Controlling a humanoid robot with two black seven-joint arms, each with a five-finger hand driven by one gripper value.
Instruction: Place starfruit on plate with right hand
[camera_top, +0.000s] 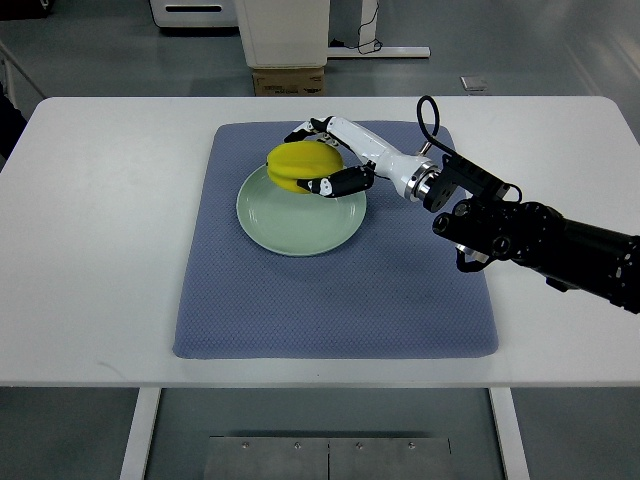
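Observation:
A yellow starfruit (301, 164) is over the far edge of a pale green plate (300, 218), which lies on a blue mat (340, 290). My right hand (318, 158) reaches in from the right, white with black fingertips, and its fingers are curled around the starfruit from the far side and the near side. I cannot tell whether the fruit rests on the plate or hangs just above it. The left arm does not show.
The mat lies on a white table (90, 250). A cardboard box (288, 80) and a white bin stand on the floor beyond the table's far edge. My black right forearm (560, 245) crosses the mat's right edge.

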